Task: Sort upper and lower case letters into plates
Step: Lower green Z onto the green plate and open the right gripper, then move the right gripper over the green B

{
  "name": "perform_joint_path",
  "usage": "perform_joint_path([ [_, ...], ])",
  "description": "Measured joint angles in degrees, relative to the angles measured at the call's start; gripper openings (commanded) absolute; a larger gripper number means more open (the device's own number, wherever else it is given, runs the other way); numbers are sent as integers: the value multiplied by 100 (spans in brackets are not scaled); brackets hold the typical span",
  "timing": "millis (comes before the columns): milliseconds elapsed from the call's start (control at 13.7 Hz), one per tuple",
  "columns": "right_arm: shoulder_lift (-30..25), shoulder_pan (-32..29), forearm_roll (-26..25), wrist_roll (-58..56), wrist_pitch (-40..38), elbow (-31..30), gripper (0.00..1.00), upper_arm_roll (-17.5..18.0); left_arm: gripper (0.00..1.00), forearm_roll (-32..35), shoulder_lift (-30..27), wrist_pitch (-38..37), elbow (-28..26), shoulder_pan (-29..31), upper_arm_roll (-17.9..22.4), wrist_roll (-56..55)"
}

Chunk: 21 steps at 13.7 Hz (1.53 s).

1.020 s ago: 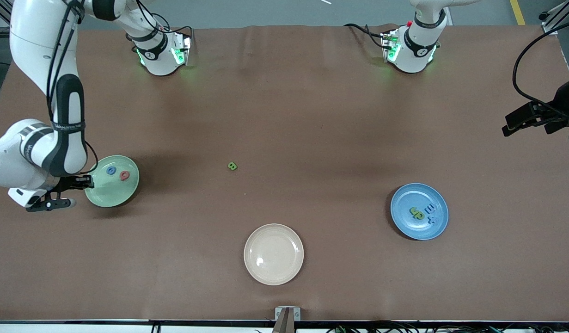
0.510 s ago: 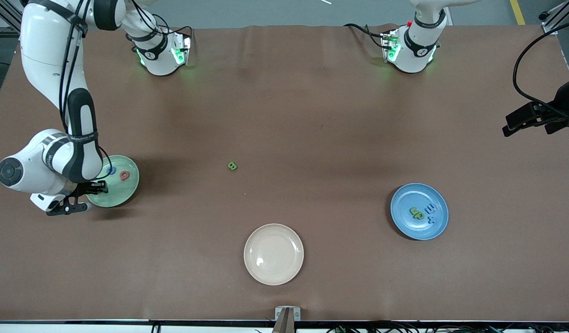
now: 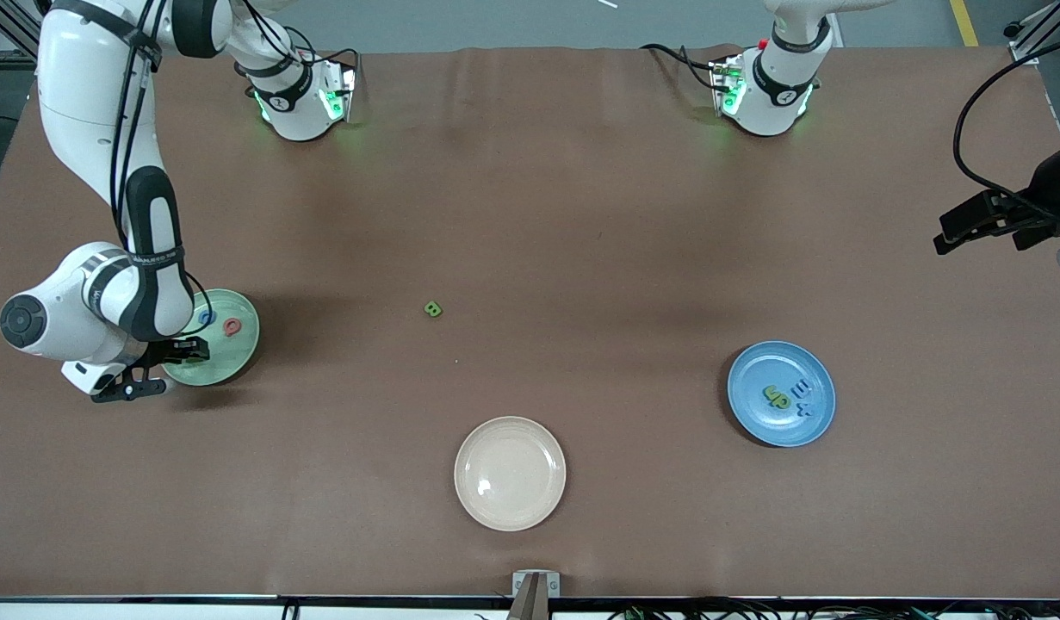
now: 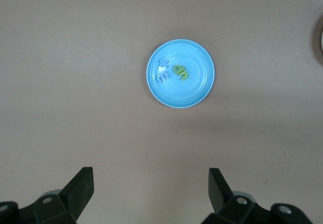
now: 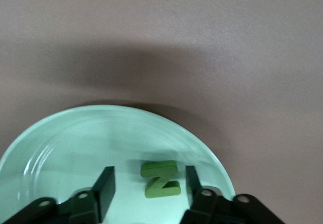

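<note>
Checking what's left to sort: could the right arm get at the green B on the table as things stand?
Probably yes: the green B lies alone on bare table, and the right gripper, open over the mint plate, holds nothing.

Even overhead light fills the front view, bright but not harsh. The brown table [image 3: 581, 215] shows soft dark patches of shadow under the arms and beside the mint green plate [image 3: 241, 355]. A small glare spot sits on the cream plate [image 3: 510, 473]. Green lamps glow at both arm bases. In the right wrist view a broad soft shadow lies on the table, and the end effector [image 5: 149, 191] looks slightly blurred.
</note>
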Motion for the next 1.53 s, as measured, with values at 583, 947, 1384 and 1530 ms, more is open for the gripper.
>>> perform_joint_path([
  [583,-1241,1510,-28,1970,-1905,134,99,-695,100,0,0,0,16,16,17,0],
  [947,-1640,4646,-202,4488,-2358,-234,99,-2425,100,0,-1,0,29,14,11,5],
  [1384,-1574,7048,-22,6728,-1126,-1041,99,-2954,100,0,-1,0,30,13,12,7],
  [1530,-1439,7196,309,6834,-724,-1301,99,-2850,100,0,-1,0,30,9,3,9],
])
